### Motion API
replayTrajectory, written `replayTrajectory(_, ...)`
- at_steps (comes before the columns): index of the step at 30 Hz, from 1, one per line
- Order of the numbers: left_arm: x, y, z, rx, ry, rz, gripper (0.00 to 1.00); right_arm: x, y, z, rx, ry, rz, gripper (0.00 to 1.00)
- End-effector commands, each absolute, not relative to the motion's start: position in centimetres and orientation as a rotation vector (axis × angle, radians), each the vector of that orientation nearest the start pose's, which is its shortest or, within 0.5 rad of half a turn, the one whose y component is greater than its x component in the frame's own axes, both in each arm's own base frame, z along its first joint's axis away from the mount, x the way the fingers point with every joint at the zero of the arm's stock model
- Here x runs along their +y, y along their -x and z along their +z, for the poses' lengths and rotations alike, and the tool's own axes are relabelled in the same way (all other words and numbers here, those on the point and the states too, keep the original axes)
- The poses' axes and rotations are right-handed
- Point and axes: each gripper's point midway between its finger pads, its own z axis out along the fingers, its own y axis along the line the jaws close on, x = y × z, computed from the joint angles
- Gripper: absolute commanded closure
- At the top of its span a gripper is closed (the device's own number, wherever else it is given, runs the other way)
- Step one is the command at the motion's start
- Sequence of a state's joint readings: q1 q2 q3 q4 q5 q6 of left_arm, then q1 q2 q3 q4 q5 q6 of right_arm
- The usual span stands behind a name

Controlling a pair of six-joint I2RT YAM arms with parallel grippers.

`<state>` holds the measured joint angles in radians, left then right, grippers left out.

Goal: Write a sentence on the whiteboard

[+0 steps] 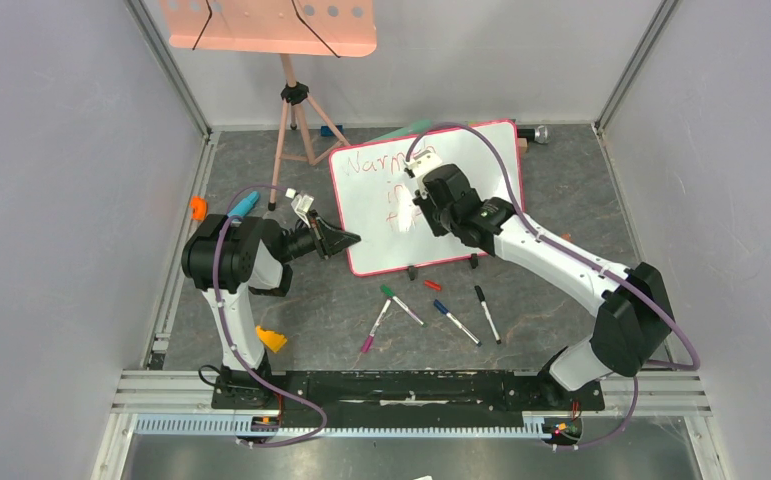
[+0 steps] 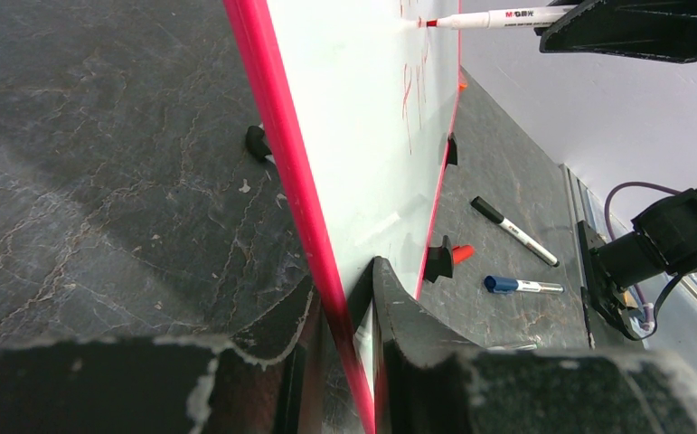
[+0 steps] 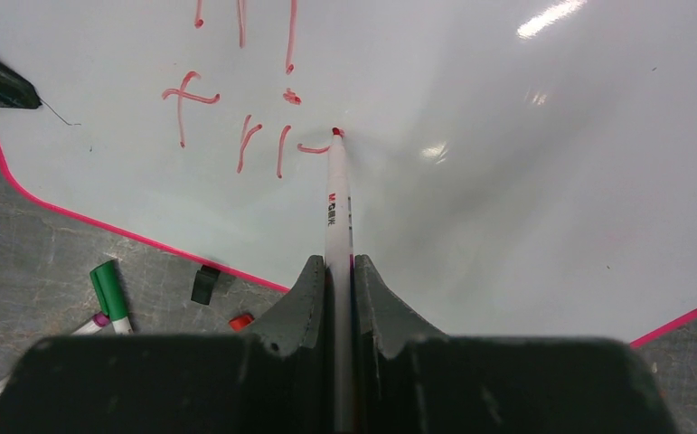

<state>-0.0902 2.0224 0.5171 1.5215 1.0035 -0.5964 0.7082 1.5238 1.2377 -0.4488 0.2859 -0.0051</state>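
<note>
The right gripper [image 3: 334,271] clenched the red marker [image 3: 336,203] pointing up-frame, its tip touching the centre-frame whiteboard [image 3: 525,208] just right of the sentence [image 3: 183,108], while the left gripper [image 2: 344,289] clamped the board's rim.

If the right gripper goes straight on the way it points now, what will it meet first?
The glossy white, pink-rimmed whiteboard. The right gripper holds a white red-tipped marker whose tip seems to touch it.

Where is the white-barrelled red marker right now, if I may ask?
In the right wrist view, the right end effector holds the marker, tip on the pink-rimmed whiteboard beside red lettering.
</note>
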Motion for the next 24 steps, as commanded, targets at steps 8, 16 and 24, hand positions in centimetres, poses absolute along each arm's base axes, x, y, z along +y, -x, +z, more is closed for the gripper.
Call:
replayTrajectory(8, -17.4, -37.6, 7.7, 1.597, -0.411, -1.077, 0.93, 23.7, -34.2, 15.9, 2.184, 0.703, 0.104, 1.0)
replayTrajectory(16, -17.4, -37.6, 7.7, 1.599, -0.409, -1.078, 0.93, 22.4, -33.1, 14.7, 2.224, 0.707, 0.067, 1.0)
replayTrajectory(24, -17.4, -37.6, 7.7, 1.599, -0.411, -1.08, 0.93, 20.8, -33.2, 14.9, 2.233, 0.68, -0.027, 1.0)
